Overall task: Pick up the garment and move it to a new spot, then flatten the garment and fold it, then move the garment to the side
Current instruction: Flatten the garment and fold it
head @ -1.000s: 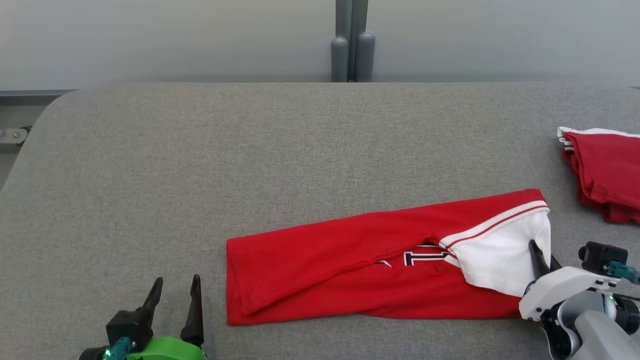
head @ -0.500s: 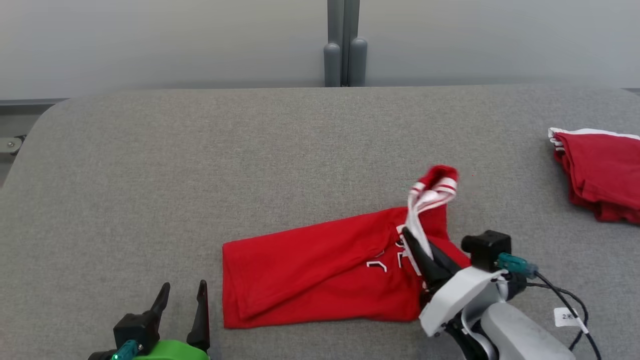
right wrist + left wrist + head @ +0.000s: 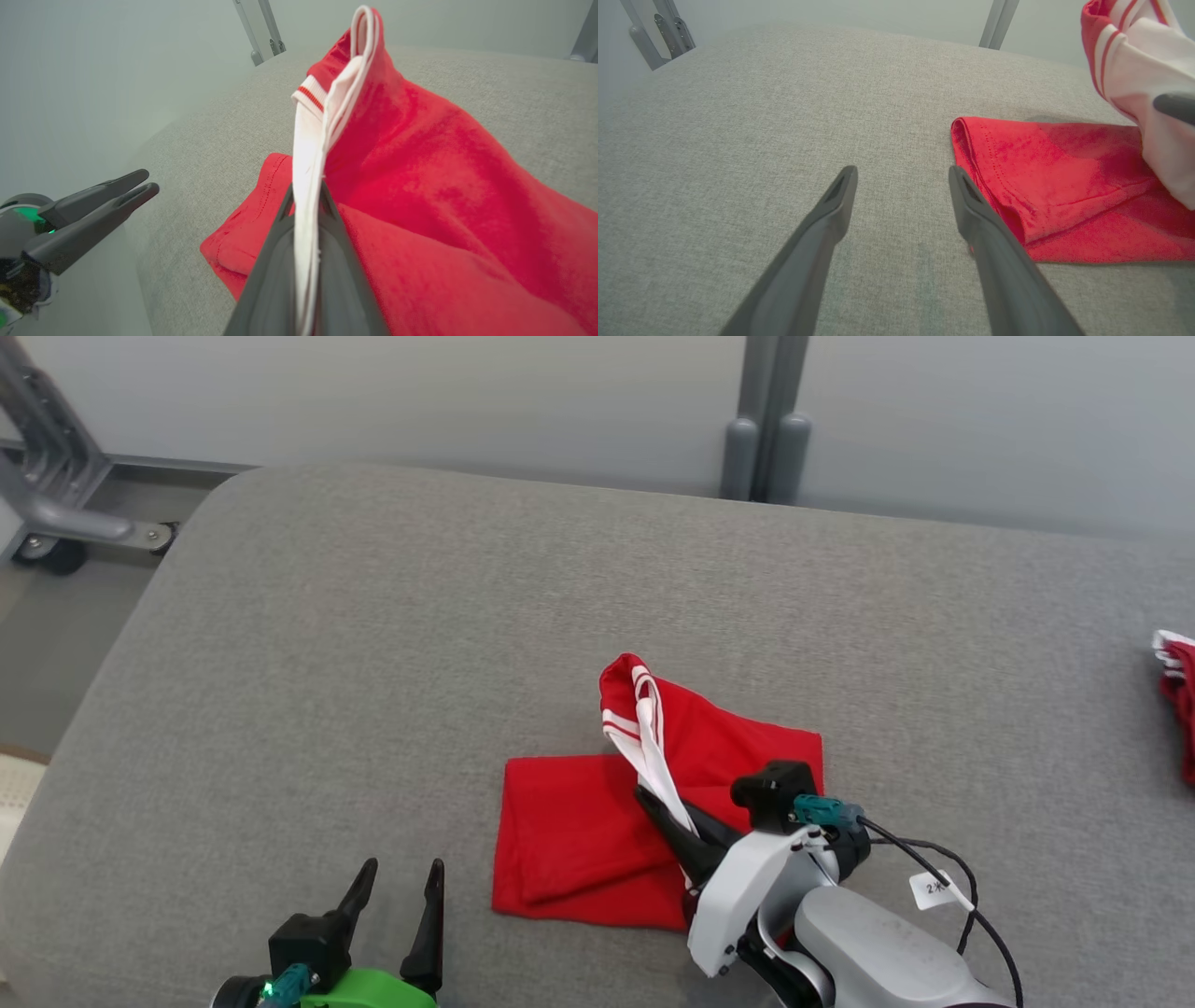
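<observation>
Red jersey (image 3: pixel 569 840) lies near the front edge of the grey table (image 3: pixel 373 644), partly doubled over. Right gripper (image 3: pixel 655 805) is pinched tight on the white striped sleeve (image 3: pixel 644 747), which is raised off the table. Left gripper (image 3: pixel 402 868) has its fingers apart and empty, over the table's front edge. The cloth looks light and limp and will sag, so best taken at hems or corners.

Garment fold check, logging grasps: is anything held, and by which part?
The right gripper grips the garment by its white, stripe-trimmed part; the left gripper holds nothing.
</observation>
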